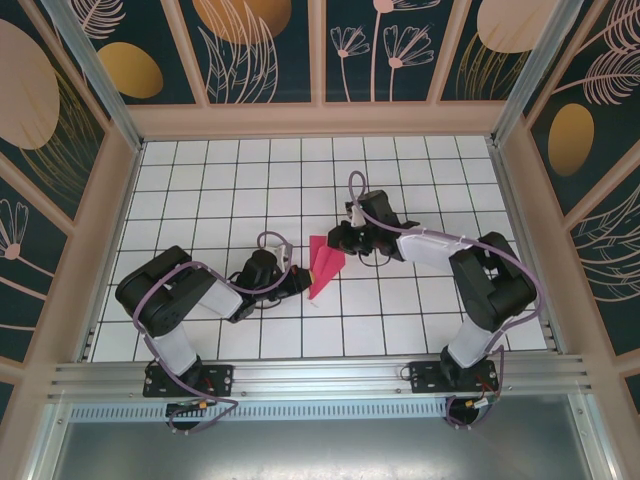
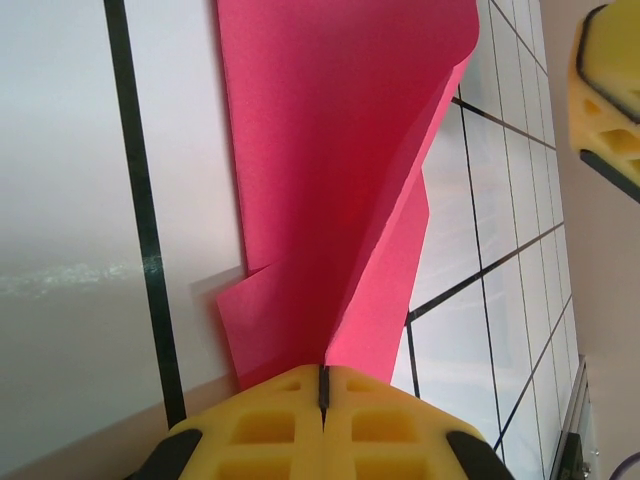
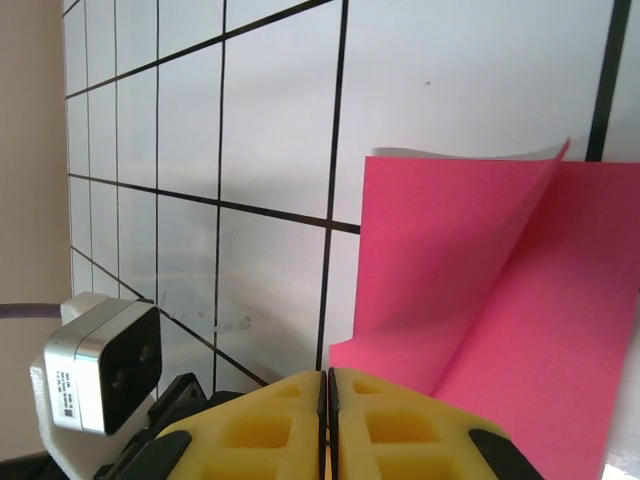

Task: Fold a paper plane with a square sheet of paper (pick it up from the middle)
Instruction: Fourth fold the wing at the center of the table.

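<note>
The paper plane (image 1: 326,268) is a magenta-pink, narrow pointed fold lying on the tiled table between both arms. My left gripper (image 1: 303,281) is at its near-left end. In the left wrist view the yellow jaws (image 2: 323,385) are shut on the centre crease, and the paper plane (image 2: 330,170) fans out ahead with one wing lifted. My right gripper (image 1: 338,241) is at its far end. Its jaws (image 3: 328,388) are slightly open at the edge of the paper plane (image 3: 500,300), with one finger over the corner; a grip on the paper cannot be made out.
The white tiled table (image 1: 420,180) is walled by a pale frame (image 1: 320,120) on three sides. A yellow finger of the right gripper (image 2: 612,85) shows at the left wrist view's top right. The left arm's camera block (image 3: 100,375) sits close in the right wrist view.
</note>
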You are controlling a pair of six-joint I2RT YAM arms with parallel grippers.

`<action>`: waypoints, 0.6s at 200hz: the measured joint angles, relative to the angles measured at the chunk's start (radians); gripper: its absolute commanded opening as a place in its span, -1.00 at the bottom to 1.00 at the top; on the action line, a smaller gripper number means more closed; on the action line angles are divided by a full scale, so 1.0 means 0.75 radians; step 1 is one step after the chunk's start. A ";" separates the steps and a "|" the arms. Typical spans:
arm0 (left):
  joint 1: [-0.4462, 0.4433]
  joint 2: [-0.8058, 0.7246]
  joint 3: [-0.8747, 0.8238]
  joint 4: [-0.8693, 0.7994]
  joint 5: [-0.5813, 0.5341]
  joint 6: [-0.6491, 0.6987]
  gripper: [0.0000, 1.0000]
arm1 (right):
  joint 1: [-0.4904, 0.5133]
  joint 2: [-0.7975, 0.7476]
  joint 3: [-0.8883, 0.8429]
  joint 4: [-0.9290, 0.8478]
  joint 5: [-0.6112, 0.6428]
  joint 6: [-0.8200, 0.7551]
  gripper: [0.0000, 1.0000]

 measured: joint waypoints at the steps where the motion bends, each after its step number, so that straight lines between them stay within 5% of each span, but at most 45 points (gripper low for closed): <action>1: 0.000 0.000 0.000 0.000 0.000 -0.001 -1.00 | 0.001 0.000 -0.001 0.000 0.000 0.000 -0.76; 120: -0.002 0.000 -0.033 0.054 -0.015 -0.043 -1.00 | 0.041 0.201 0.092 -0.007 -0.044 -0.012 -0.78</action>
